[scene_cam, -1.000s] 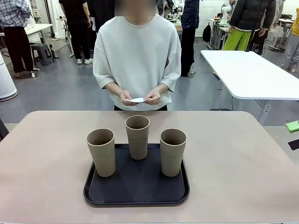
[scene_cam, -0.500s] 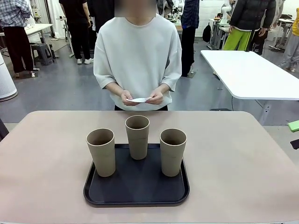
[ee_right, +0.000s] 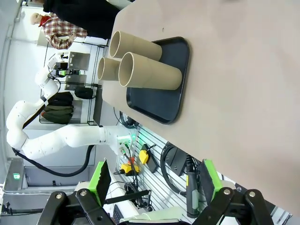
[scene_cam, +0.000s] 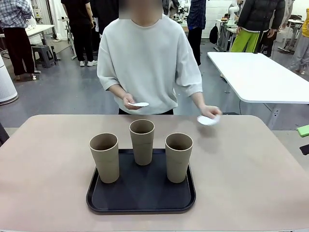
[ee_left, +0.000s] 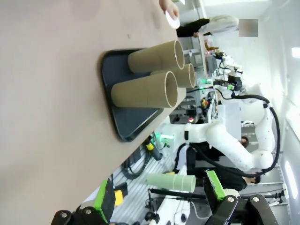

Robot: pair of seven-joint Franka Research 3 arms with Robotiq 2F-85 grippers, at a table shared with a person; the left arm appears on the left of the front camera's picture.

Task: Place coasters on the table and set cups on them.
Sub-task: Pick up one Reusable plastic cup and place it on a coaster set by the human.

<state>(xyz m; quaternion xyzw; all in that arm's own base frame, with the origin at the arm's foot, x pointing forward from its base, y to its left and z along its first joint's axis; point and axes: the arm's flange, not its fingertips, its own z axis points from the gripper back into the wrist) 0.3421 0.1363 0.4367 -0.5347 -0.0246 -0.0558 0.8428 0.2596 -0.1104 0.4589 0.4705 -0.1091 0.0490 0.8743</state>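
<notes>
Nearest me, my left end effector (ee_left: 159, 192) and right end effector (ee_right: 154, 178) both stand released, grasping nothing. Three cups (scene_cam: 142, 141) stand upright on the black tray (scene_cam: 140, 200) on the counter (scene_cam: 251, 174); beyond the tray, a person's hand (scene_cam: 211, 111) holds one coaster (scene_cam: 207, 121) low over the counter.

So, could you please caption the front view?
Person holds white paper coaster at beige tabletop's far edge; three tan tumblers stand on black tray.

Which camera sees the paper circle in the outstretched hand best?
The front view: the coaster lies plainly in the hand at the table's far edge. The left wrist view catches it tiny at its top edge.
</notes>
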